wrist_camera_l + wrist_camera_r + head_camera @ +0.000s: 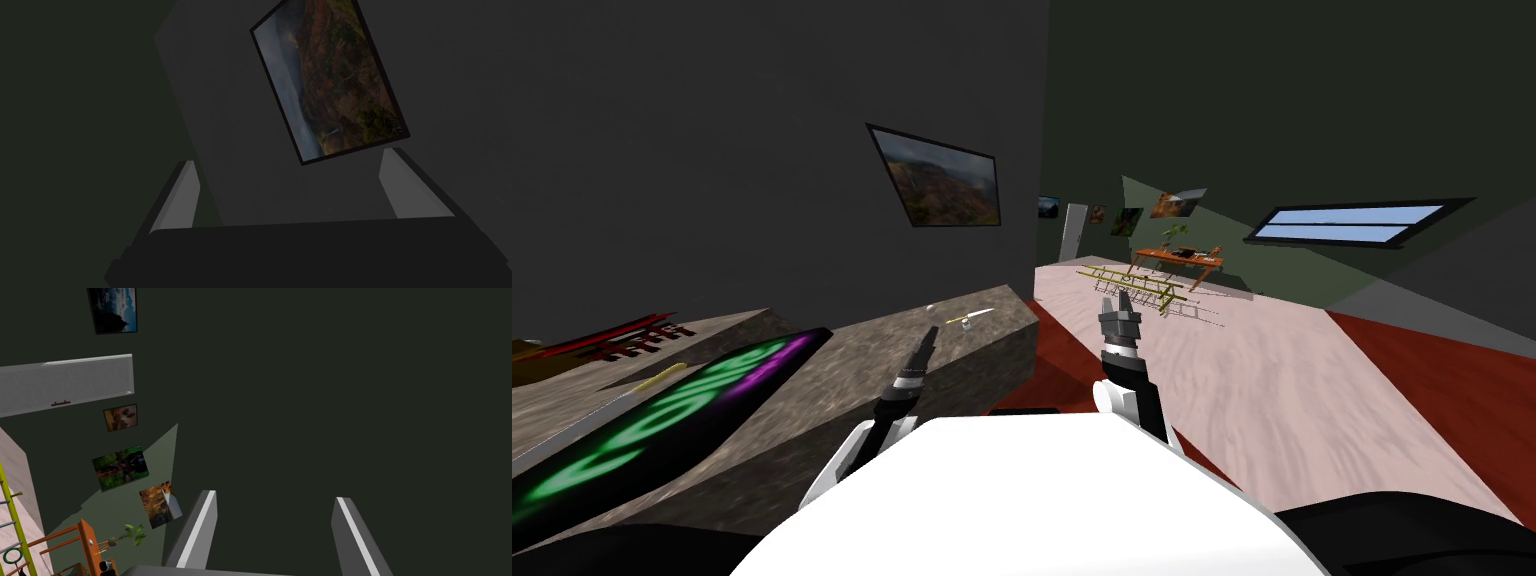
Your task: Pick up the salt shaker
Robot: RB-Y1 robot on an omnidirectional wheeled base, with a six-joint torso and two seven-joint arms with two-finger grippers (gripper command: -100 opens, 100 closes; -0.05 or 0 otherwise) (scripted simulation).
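One long mottled grey counter (852, 365) runs along my left; on its near part lies a dark board (662, 420) glowing green and purple, with a red rack (632, 335) behind it. The left gripper (927, 342) hangs over the counter, its fingers (187, 192) spread wide and empty; the right gripper (1119, 318) is raised over the floor off the counter's end, its fingers (200, 528) also wide apart with nothing between them. Near the counter's far end sits the salt shaker (967, 325), as I take that small white speck to be, just beside a thin yellow stick (972, 316). I judge the step in hand to be the approach, with nothing grasped yet; next the left arm should reach forward and come down with its jaws wide on either side of the shaker, keeping clear of the stick.
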